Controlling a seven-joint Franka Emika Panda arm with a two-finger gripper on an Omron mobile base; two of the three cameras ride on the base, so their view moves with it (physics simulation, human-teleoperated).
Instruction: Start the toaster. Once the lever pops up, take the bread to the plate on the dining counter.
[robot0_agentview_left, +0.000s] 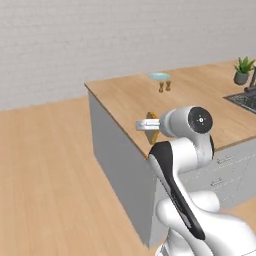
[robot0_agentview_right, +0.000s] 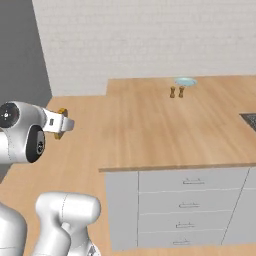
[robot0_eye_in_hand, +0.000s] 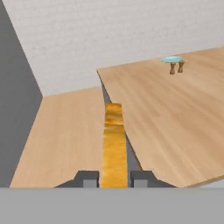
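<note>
My gripper (robot0_eye_in_hand: 114, 177) is shut on the bread (robot0_eye_in_hand: 114, 144), a tan slice with an orange crust held on edge between the fingers. From the left base camera the gripper (robot0_agentview_left: 149, 125) holds the bread (robot0_agentview_left: 153, 131) over the near left corner of the dining counter (robot0_agentview_left: 125, 97). From the right base camera the gripper (robot0_agentview_right: 62, 123) and bread (robot0_agentview_right: 62, 113) hang left of the dining counter (robot0_agentview_right: 150, 135), above the floor. The pale blue-green plate (robot0_agentview_left: 159, 76) (robot0_agentview_right: 185, 81) (robot0_eye_in_hand: 171, 59) lies at the counter's far edge, well beyond the gripper. The toaster is out of view.
Two small brown shakers (robot0_agentview_left: 165, 86) (robot0_agentview_right: 176, 92) (robot0_eye_in_hand: 176, 67) stand just in front of the plate. A potted plant (robot0_agentview_left: 243, 70) and a sink (robot0_agentview_left: 244, 100) occupy the counter's right end. Grey drawers (robot0_agentview_right: 190, 205) face the base. Wooden floor lies to the left.
</note>
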